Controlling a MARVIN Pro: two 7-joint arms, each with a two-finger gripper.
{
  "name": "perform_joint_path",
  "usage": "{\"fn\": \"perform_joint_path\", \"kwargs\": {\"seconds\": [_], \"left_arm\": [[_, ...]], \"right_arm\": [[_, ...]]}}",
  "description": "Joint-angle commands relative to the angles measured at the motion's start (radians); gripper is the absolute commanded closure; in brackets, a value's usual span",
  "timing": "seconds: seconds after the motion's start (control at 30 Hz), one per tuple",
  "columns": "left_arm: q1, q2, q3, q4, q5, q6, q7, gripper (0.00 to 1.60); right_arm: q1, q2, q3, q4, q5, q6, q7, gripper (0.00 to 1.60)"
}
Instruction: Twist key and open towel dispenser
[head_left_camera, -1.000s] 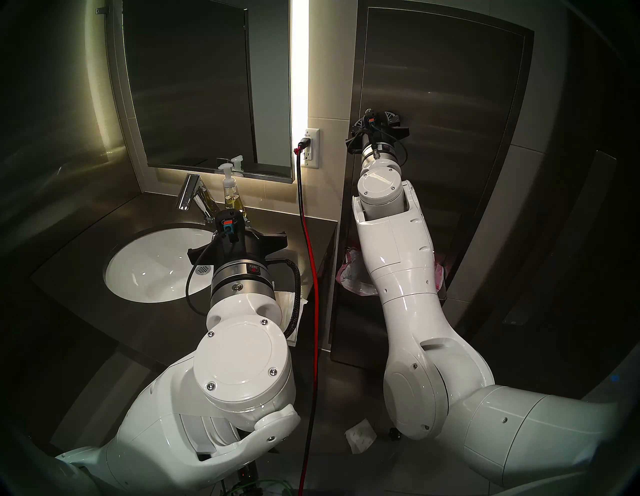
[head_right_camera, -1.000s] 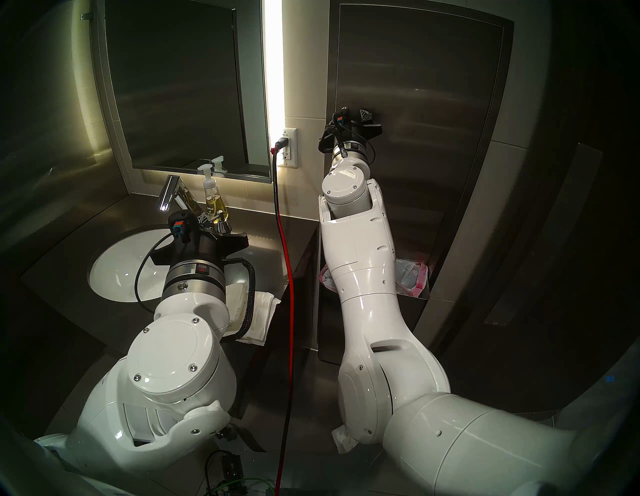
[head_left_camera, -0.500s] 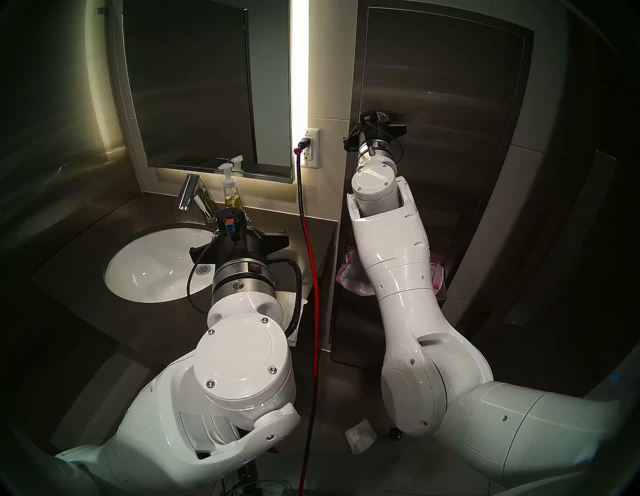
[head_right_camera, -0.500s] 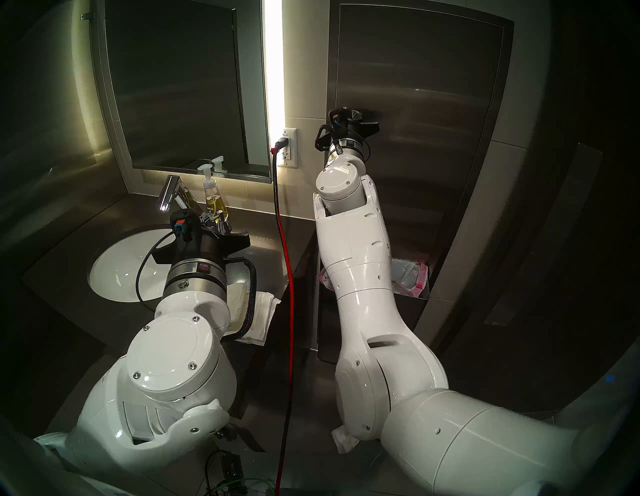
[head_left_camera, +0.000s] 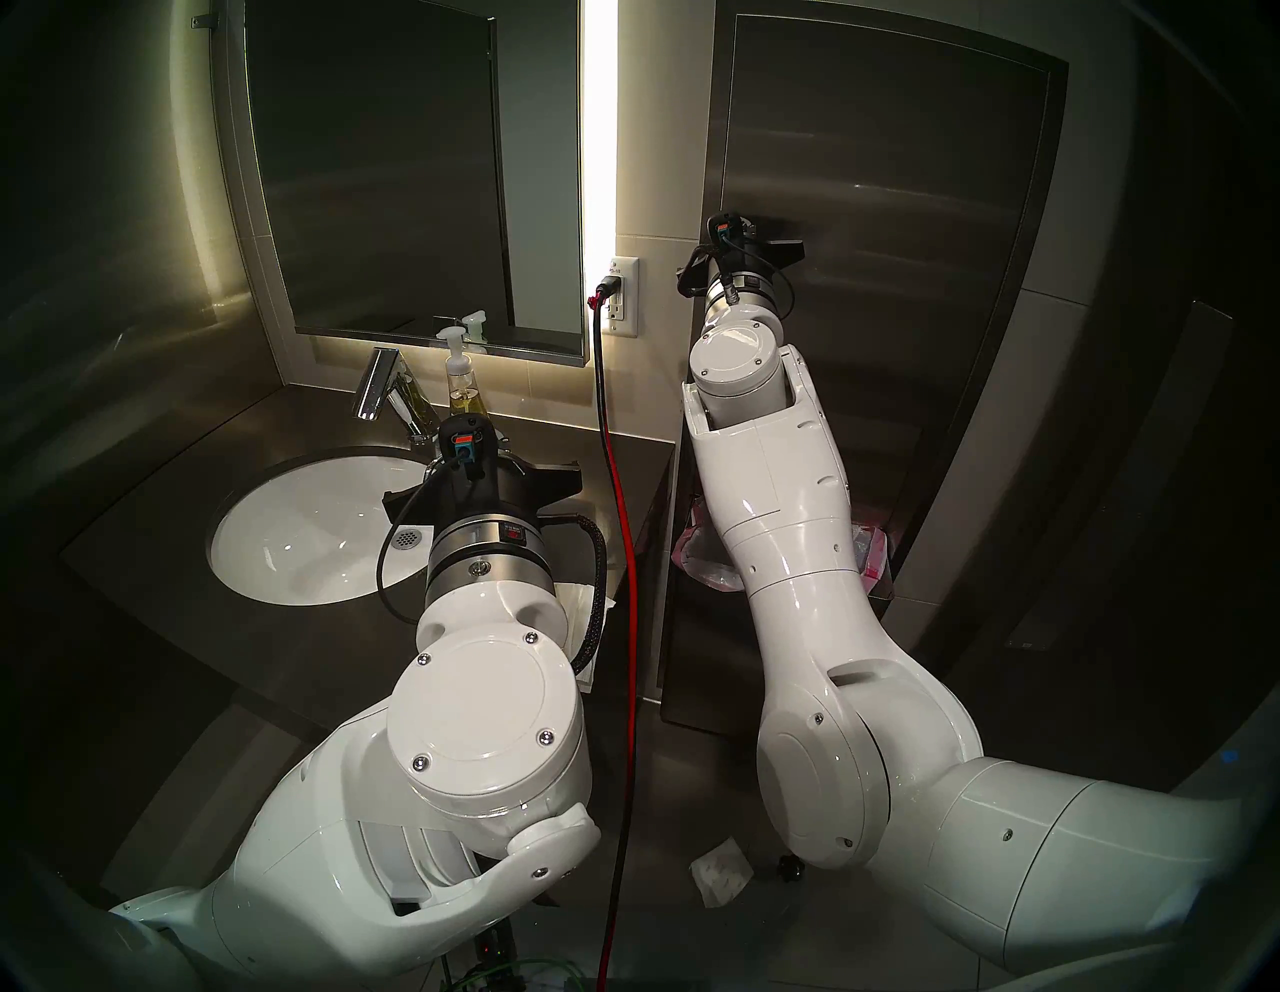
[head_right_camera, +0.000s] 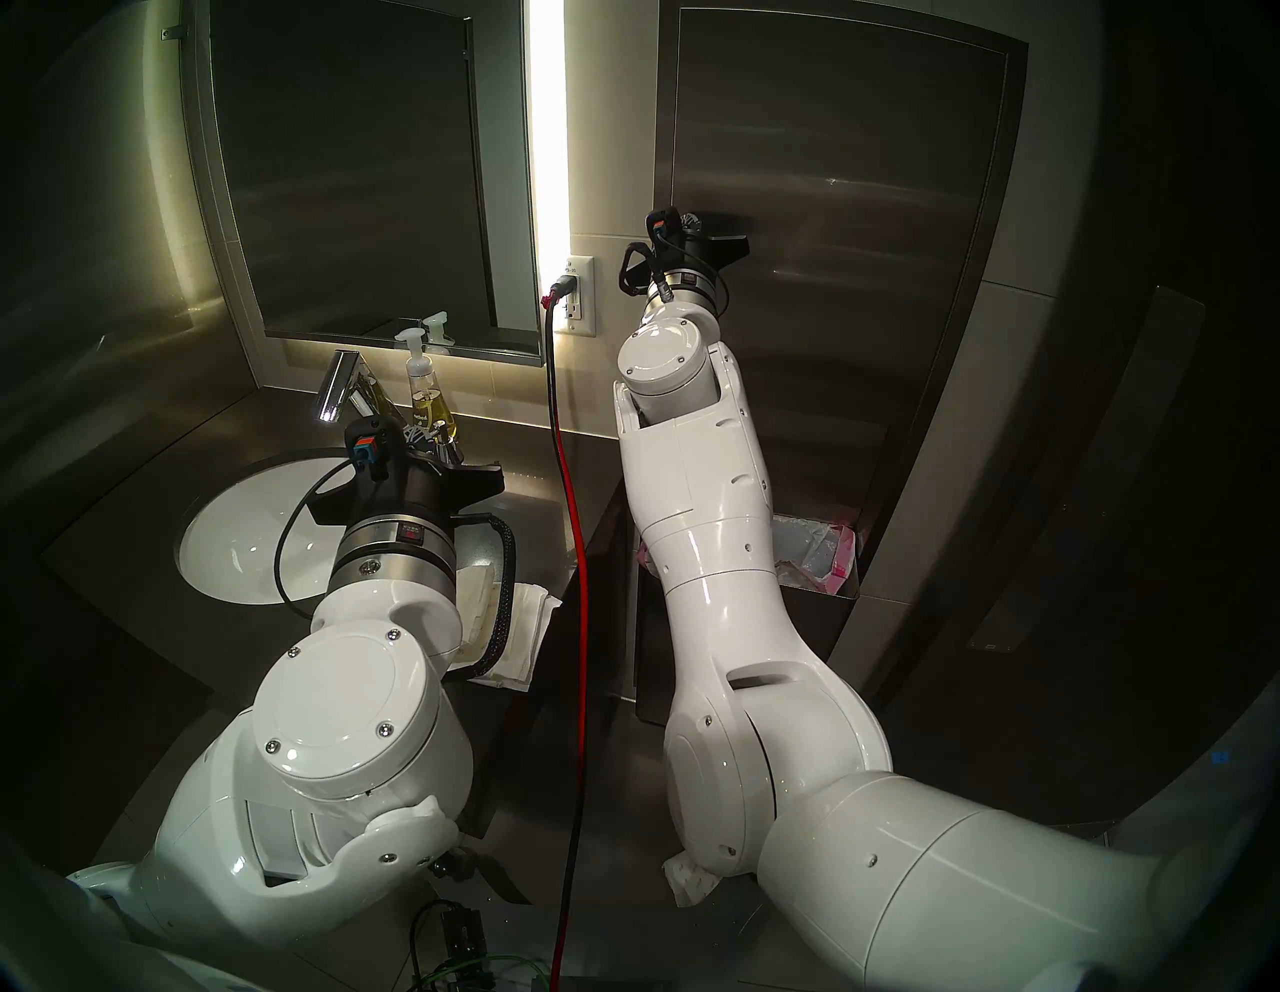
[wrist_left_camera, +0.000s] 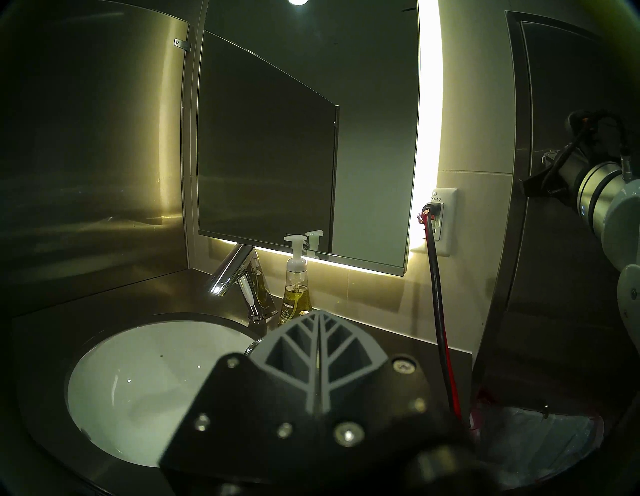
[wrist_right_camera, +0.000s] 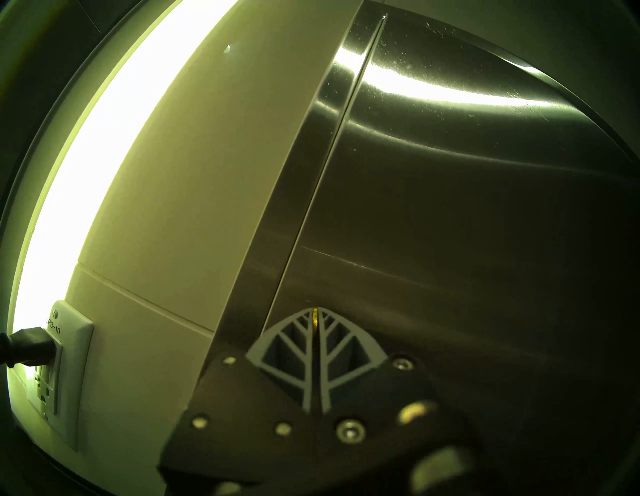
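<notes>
Head views first: right gripper (head_left_camera: 751, 227) has crept leftward and a little higher along the towel dispenser (head_left_camera: 900, 208) since a second ago, and its spread fingers have drawn together against the door's left edge. That reads as the grasp on the lock being made, with the twist and the pull on the door yet to come. The door still lies flush in its frame. Below it, the pink-edged bin bag (head_left_camera: 699, 554) sits partly hidden behind the right forearm. The left gripper (head_right_camera: 422, 440) has not stirred; it hangs over the counter between the sink (head_left_camera: 312, 526) and the red-and-black power cord (head_left_camera: 616, 485).

Left wrist view: left fingers (wrist_left_camera: 298, 350) are pressed together on nothing, with the soap bottle (wrist_left_camera: 296, 294) and the faucet (wrist_left_camera: 232, 273) just beyond them.

Right wrist view: right fingertips are nearly closed, and a thin golden sliver, probably the key (wrist_right_camera: 314, 320), shows in the slit between them, just beside the door seam. Whether it is firmly pinched I cannot tell. The wall outlet (wrist_right_camera: 65, 360) with its plug stands well apart to the left, and nothing blocks the wrist's turn.
</notes>
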Motion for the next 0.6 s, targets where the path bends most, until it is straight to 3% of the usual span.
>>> {"fn": "perform_joint_path", "kwargs": {"seconds": [0.0, 0.57], "left_arm": [[-0.014, -0.005, -0.001, -0.009, 0.003, 0.003, 0.023, 1.39], [-0.013, -0.01, -0.003, -0.009, 0.003, 0.013, 0.01, 1.39]], "right_arm": [[0.015, -0.002, -0.002, -0.009, -0.008, -0.004, -0.018, 1.6], [-0.131, 0.004, -0.02, -0.138, -0.025, -0.034, -0.052, 1.6]]}}
